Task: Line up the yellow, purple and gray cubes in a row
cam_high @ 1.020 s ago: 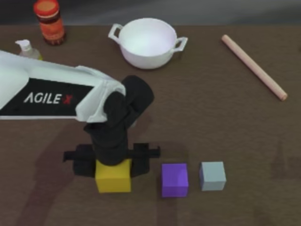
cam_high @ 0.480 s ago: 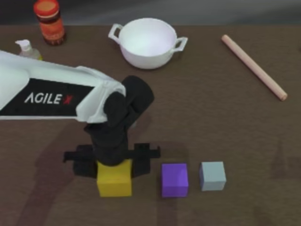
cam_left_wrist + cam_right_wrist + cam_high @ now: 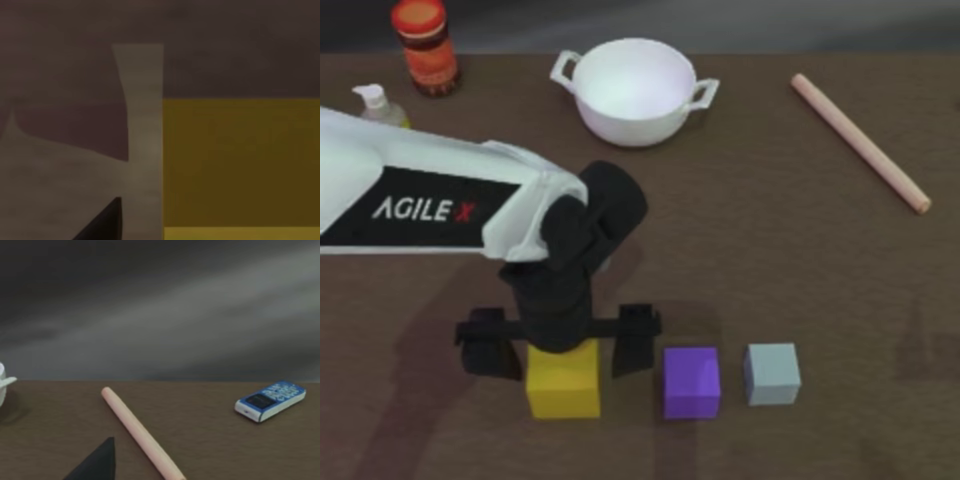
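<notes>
Your left gripper [image 3: 558,350]: low over the yellow cube [image 3: 563,380], fingers spread wide, one on each side of the cube and apart from it, gripping nothing. The left wrist view shows the cube's yellow face [image 3: 240,165] close up, with bare table beside it.

Yellow cube: on the table near the front edge, left of centre.

Purple cube [image 3: 691,381]: just beside the yellow cube on its right, a small gap between them.

Gray cube [image 3: 771,373]: just right of the purple cube, a small gap again. You will see the three stand in a row from left to right.

White pot [image 3: 636,90]: two-handled, at the back of the table, near the middle.

Rolling pin [image 3: 860,142]: lying slantwise at the back right; also seen from the right wrist [image 3: 141,432].

Red jar [image 3: 424,44]: back left corner.

Pump bottle [image 3: 378,106]: just in front of the jar, partly hidden by your left arm.

Blue phone [image 3: 270,400]: on the table, seen only from the right wrist.

Your right gripper: out of the top view; whether it is open or closed cannot be told.
</notes>
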### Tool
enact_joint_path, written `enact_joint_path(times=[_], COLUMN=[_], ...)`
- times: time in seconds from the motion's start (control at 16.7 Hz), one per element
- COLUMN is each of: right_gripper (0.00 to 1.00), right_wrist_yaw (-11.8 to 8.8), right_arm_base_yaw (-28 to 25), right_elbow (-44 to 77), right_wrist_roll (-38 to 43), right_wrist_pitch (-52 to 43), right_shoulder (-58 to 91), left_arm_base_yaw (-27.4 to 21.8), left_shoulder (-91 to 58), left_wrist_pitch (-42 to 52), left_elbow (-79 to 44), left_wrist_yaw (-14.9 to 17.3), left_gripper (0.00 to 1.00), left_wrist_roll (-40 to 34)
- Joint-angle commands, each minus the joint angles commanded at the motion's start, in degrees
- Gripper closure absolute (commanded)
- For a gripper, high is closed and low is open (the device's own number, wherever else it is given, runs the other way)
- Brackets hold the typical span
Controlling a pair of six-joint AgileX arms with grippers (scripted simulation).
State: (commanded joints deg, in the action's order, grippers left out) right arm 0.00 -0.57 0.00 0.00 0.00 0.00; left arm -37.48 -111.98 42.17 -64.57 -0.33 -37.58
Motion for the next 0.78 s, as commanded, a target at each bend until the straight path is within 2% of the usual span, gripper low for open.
enact_joint_path(times=[0.3, 0.78], right_gripper=[0.00, 0.00], right_wrist_yaw=[0.0, 0.0], right_arm_base_yaw=[0.0, 0.0], right_elbow=[0.0, 0.0], right_wrist_roll=[0.0, 0.0], right_wrist_pitch=[0.0, 0.0], right_shoulder=[0.0, 0.0], left_arm_base_yaw=[0.0, 1.0], left_shoulder=[0.4, 6.8], left_wrist_pitch=[1.0, 15.1], left_elbow=[-0.7, -8.3], left_wrist_yaw=[0.0, 0.0], left_gripper=[0.00, 0.00], left_wrist_roll=[0.0, -0.3])
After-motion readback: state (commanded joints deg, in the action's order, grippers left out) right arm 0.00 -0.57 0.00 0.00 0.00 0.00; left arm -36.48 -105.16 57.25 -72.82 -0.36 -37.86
